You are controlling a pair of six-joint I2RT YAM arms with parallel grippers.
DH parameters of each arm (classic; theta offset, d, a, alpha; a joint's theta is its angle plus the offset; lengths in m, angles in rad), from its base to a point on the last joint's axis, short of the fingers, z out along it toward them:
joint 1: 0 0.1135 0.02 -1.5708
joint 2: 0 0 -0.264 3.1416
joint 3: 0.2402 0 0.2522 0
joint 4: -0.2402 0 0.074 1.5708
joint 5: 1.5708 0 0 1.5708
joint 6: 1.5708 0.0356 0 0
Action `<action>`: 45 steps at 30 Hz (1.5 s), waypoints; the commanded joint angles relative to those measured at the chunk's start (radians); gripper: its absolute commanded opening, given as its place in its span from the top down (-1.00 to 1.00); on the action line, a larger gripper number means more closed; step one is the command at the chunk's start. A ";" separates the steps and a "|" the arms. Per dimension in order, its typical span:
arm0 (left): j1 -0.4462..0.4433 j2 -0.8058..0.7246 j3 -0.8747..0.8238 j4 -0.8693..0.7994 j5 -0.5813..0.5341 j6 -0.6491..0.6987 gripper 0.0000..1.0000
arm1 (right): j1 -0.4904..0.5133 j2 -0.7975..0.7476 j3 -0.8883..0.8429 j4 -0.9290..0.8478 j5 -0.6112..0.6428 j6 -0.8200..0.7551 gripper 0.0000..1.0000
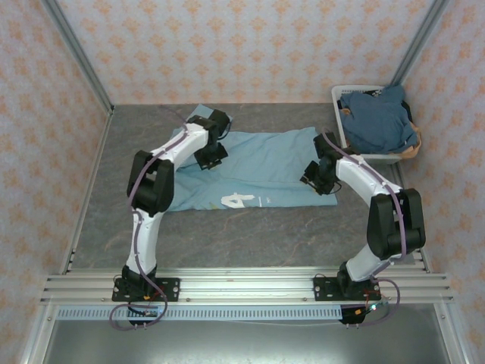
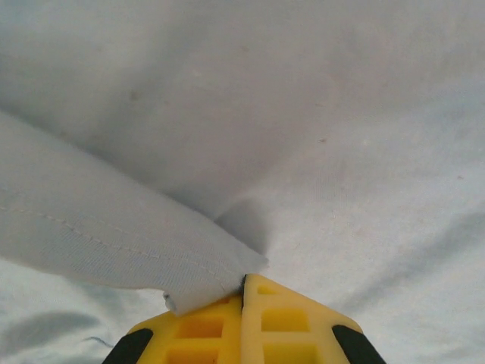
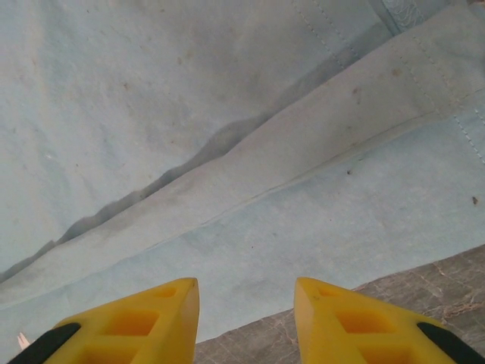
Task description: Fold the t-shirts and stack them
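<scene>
As the left gripper [image 2: 244, 282] pinches the tee [image 1: 265, 163] spread on the table [image 1: 250, 227], the right gripper [image 3: 246, 292] hangs open over its edge and probably must clamp it before folding.

Big white block print [image 1: 236, 200] on the light blue t-shirt [image 1: 265, 163], by its near edge, reads roughly as a "4". Smaller white marks [image 1: 267, 199] just right of it are too small to read.
</scene>
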 commanded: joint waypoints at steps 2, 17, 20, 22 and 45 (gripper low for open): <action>-0.024 0.051 0.124 -0.175 -0.116 0.153 1.00 | 0.007 0.006 0.029 -0.025 0.002 0.004 0.26; -0.080 0.154 0.291 -0.175 -0.162 0.352 1.00 | 0.006 0.010 0.021 -0.029 -0.004 0.006 0.28; -0.084 0.163 0.295 -0.156 -0.171 0.383 0.98 | 0.006 0.008 0.021 -0.030 -0.007 0.006 0.29; -0.090 0.159 0.303 -0.153 -0.211 0.397 0.52 | 0.006 0.008 0.020 -0.032 -0.008 0.004 0.29; 0.237 -0.332 -0.544 0.541 0.196 -0.381 -0.43 | 0.035 0.043 0.041 0.029 -0.106 -0.023 0.18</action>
